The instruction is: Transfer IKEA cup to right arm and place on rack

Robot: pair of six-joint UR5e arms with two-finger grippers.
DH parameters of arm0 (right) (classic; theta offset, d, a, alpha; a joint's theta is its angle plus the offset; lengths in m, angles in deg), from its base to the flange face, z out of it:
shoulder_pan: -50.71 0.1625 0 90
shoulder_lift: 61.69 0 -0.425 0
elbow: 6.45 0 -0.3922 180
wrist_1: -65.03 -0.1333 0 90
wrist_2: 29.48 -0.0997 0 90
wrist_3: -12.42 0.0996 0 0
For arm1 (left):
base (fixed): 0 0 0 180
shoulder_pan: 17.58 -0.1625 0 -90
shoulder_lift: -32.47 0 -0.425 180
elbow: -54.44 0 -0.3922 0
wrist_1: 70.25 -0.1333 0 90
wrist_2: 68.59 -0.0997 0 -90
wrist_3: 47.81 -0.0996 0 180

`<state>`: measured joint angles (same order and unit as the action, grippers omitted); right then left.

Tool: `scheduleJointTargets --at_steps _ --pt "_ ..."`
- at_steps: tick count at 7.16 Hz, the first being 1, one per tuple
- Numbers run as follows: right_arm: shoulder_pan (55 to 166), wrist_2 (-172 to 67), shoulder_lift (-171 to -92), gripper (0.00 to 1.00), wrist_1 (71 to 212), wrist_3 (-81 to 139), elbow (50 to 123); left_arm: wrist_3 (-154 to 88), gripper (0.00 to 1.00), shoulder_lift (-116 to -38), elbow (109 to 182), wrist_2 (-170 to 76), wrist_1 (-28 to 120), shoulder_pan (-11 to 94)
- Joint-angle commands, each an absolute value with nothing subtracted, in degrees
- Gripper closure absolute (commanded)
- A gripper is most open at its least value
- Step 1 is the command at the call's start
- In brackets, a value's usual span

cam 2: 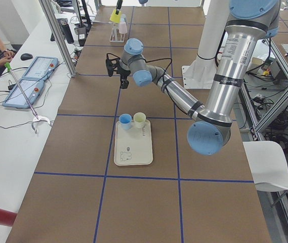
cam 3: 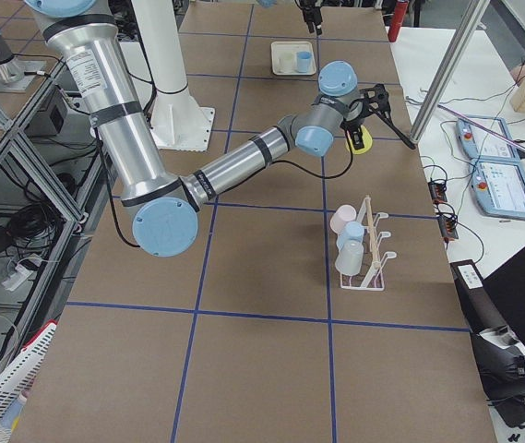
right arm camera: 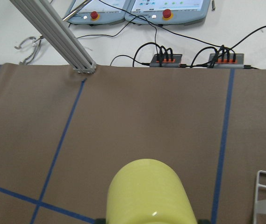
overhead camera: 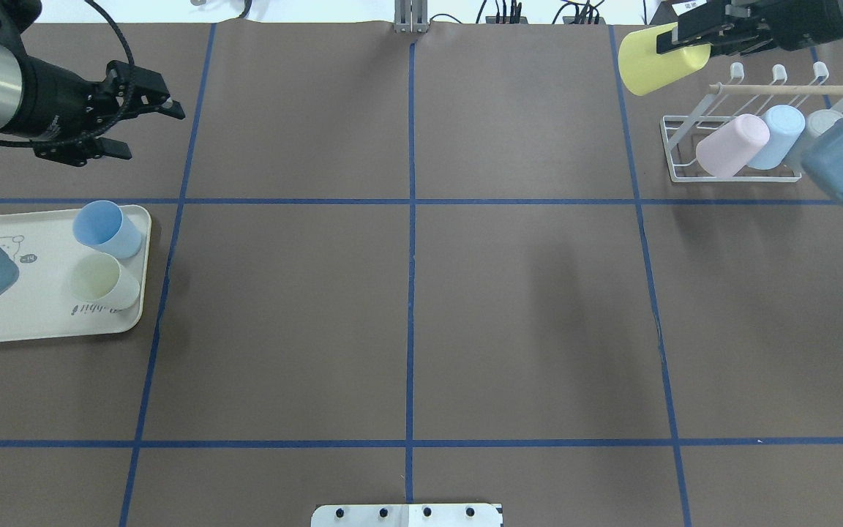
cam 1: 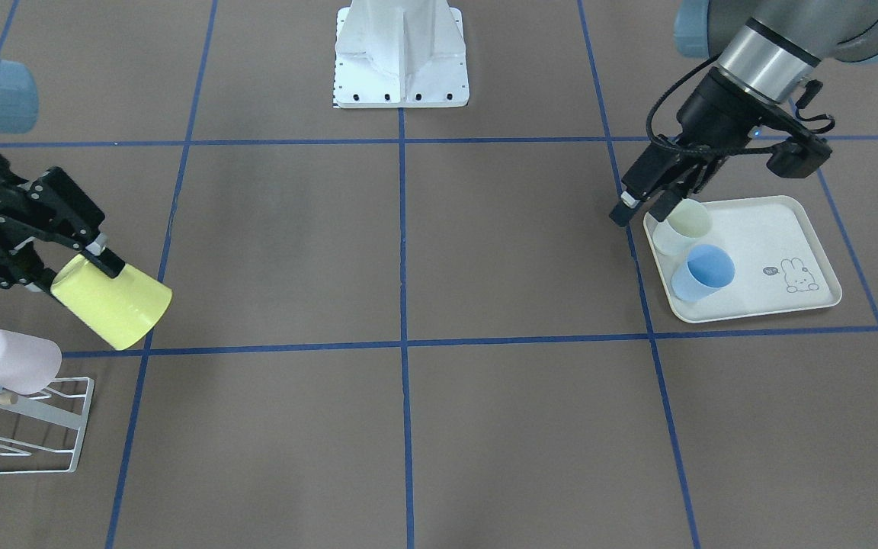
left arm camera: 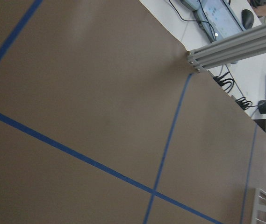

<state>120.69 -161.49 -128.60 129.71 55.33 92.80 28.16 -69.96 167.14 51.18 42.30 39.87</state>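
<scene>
The IKEA cup, a yellow one [cam 1: 115, 305] [overhead camera: 648, 55] [right arm camera: 149, 193], hangs tilted on its side in the air. My right gripper [cam 1: 73, 274] [overhead camera: 692, 40] is shut on its base end, the mouth pointing away from the hand. The white wire rack [overhead camera: 685, 146] [cam 1: 65, 435] with its wooden rod stands just beside and below, holding a pink cup [overhead camera: 732, 144] [cam 1: 12, 358], a light-blue cup [overhead camera: 776, 135] and a grey one [overhead camera: 817, 124]. My left gripper [cam 1: 645, 210] [overhead camera: 156, 134] is open and holds nothing. It hovers at the tray's edge on the far side of the table.
A cream tray [overhead camera: 26, 307] [cam 1: 774, 236] with a rabbit drawing carries a blue cup [overhead camera: 107, 228] and a pale green cup [overhead camera: 105, 282]. The white robot base [cam 1: 401, 53] sits at the table's middle edge. An aluminium post [right arm camera: 58, 37] and cables line the far edge.
</scene>
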Motion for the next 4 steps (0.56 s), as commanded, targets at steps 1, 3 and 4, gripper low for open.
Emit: scheduleJointTargets --at_steps 1,3,4 --pt "124.43 -161.23 -125.16 0.80 148.20 36.75 91.30 20.93 0.00 -66.58 167.20 50.94 41.45 40.69" --pt "127.51 -161.84 -117.90 0.80 152.30 31.34 79.84 20.75 0.00 -65.88 167.11 50.94 41.54 40.69" --pt "128.31 -161.84 -115.16 0.79 152.13 28.80 73.77 20.83 0.00 -65.79 167.20 50.85 41.54 40.69"
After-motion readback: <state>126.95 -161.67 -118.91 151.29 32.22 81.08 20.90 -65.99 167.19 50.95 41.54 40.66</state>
